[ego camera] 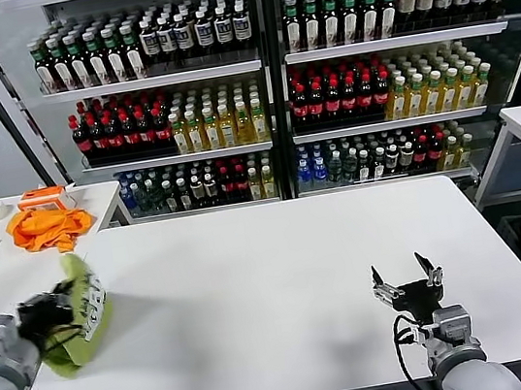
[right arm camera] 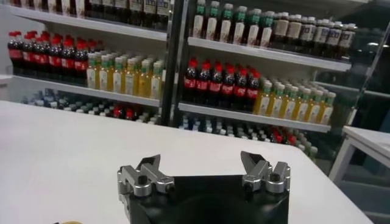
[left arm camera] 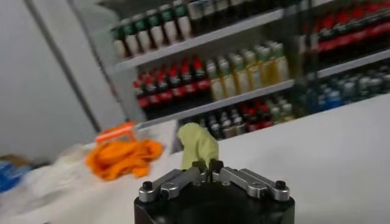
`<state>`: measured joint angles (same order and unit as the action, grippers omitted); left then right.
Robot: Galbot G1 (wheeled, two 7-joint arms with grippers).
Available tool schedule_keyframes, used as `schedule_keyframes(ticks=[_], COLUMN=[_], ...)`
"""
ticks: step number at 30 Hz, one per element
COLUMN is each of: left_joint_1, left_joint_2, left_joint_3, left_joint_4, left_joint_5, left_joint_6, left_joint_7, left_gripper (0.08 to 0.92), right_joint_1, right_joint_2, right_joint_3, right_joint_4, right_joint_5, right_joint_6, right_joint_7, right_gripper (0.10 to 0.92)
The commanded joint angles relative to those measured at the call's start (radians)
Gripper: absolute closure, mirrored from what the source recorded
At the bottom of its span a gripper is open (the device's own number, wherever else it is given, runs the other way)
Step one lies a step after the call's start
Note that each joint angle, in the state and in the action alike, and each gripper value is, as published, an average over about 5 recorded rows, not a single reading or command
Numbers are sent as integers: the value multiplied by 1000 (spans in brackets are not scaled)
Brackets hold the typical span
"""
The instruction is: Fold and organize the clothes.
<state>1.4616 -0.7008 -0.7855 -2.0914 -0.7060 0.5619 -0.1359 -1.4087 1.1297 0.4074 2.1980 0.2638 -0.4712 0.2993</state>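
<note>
The large white rectangular table [ego camera: 253, 275] has a wide bare top between the two arms. At its left edge the closed left gripper [left arm camera: 208, 170] holds up the bunched lime T-shirt [ego camera: 80, 310], which blocks that corner. The open right gripper [ego camera: 408, 283] stands over the near right part. Behind, the glass-fronted bottle shelves [ego camera: 263, 77] close the far side. The crumpled orange cloth [ego camera: 48, 227] lies on the side table [ego camera: 94, 198].

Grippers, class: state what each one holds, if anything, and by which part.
The left gripper is shut on the lime T-shirt, pinching a bunched fold at the table's left edge. The right gripper is open and holds nothing.
</note>
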Motion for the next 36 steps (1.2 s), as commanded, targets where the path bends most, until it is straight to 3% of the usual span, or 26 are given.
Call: schedule_keyframes(ticks=[1,6,17,22,26,30,33,36], left_joint_1=[-45,-137,-280,-299,-340,-365,-309,-215], left_joint_2=[-431,-521,-561,-559,-498,-346,-271,-266], left_joint_3=[569,590,564,558,459,292,232,235], left_joint_4=[-81,-50,27,22,25,90,113,101], left_joint_5=[217,254,219,132,86,32,91,237], left_joint_6=[15,14,13,-19,-62,-86,-132,-191], left_joint_7=[108,116,5,-7,-13,0,31,63], left_gripper=[902,902,902,840,728,606,520,433], right_joint_1=[13,4,-13,-3,39,117,184,267], right_joint_2=[-5,4,12,13,6,11,33,62], right_joint_3=[-4,-3,13,8,-12,-69,-178,-312], right_joint_4=[-2,0,14,9,-25,-83,-108,-170], right_joint_5=[-1,-8,-15,-15,16,138,279,329], right_joint_6=[-15,-17,-16,-19,-22,-44,-91,-107], right_joint_7=[7,9,8,2,-42,-89,-99,-93], right_gripper=[203,203,203,203,203,203,203,203])
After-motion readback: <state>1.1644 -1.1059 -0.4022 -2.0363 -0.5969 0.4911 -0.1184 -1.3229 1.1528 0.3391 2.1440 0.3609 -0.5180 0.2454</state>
